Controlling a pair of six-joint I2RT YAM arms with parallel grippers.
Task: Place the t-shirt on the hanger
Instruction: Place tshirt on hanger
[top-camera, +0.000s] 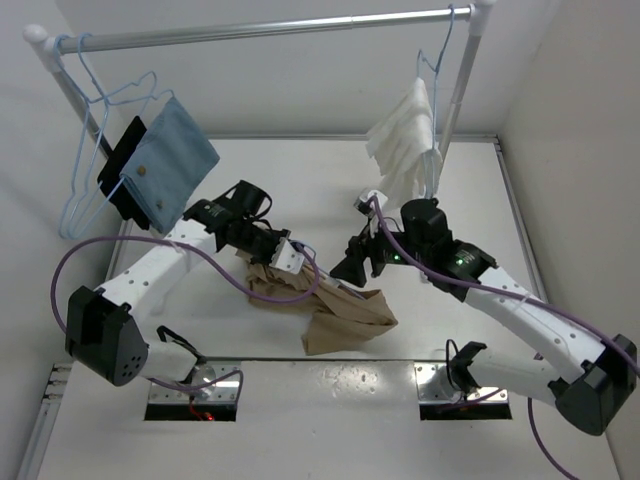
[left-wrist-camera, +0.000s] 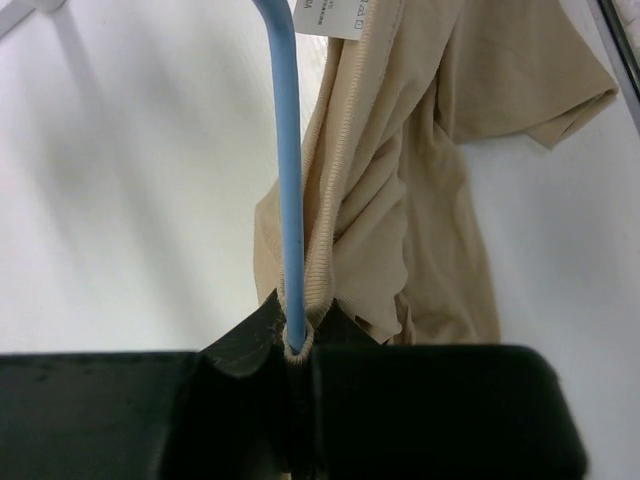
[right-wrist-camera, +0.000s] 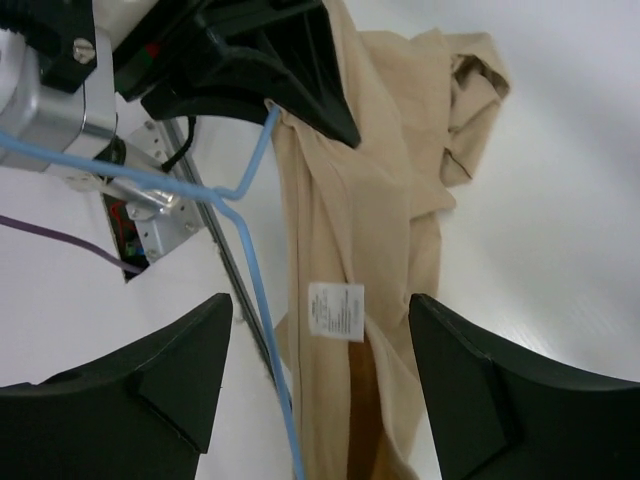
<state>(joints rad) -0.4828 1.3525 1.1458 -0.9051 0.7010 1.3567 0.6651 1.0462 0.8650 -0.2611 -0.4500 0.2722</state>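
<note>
My left gripper (left-wrist-camera: 297, 345) pinches hanger (left-wrist-camera: 288, 180) plus t-shirt (left-wrist-camera: 420, 200) collar as anchor; right gripper (right-wrist-camera: 318, 340) spread, likely for threading.

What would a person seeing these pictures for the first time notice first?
The tan t-shirt, bunched between the two arms, draws the eye first. The left arm's fingers pinch its collar together with a pale-blue hanger, while the right arm's fingers stand open facing it. Behind, a blue cloth and a white cloth hang on the rail.
</note>
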